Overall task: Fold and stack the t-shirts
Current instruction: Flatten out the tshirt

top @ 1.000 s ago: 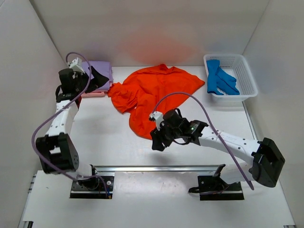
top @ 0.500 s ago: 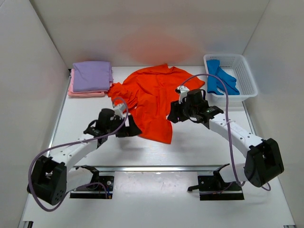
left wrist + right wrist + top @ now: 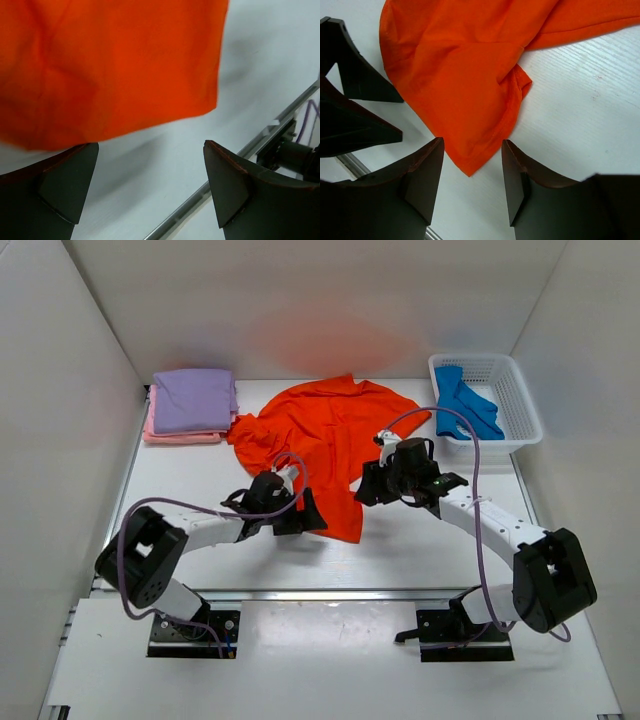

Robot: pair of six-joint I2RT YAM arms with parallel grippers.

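The bright orange-red t-shirt (image 3: 330, 435) lies loosely spread in the middle of the table, one corner pointing to the near edge. My left gripper (image 3: 312, 516) is low at the shirt's near hem; its jaws are wide open with only bare table between them (image 3: 150, 172), and the orange-red cloth (image 3: 110, 70) is just beyond the tips. My right gripper (image 3: 362, 490) is open, its fingers hovering above the shirt's lower right edge. A lavender-purple t-shirt (image 3: 195, 400) lies folded on a pink one (image 3: 180, 437) at the back left.
A white mesh basket (image 3: 520, 390) at the back right holds a blue t-shirt (image 3: 462, 405). A metal rail (image 3: 330, 593) runs along the near edge. White walls close in the table on three sides. The left gripper's fingers (image 3: 355, 105) show close by in the right wrist view.
My left arm swung from the folded stack at the back left down to the orange-red shirt's near hem. My right arm crossed to the shirt's right side, and the lower part now lies flatter.
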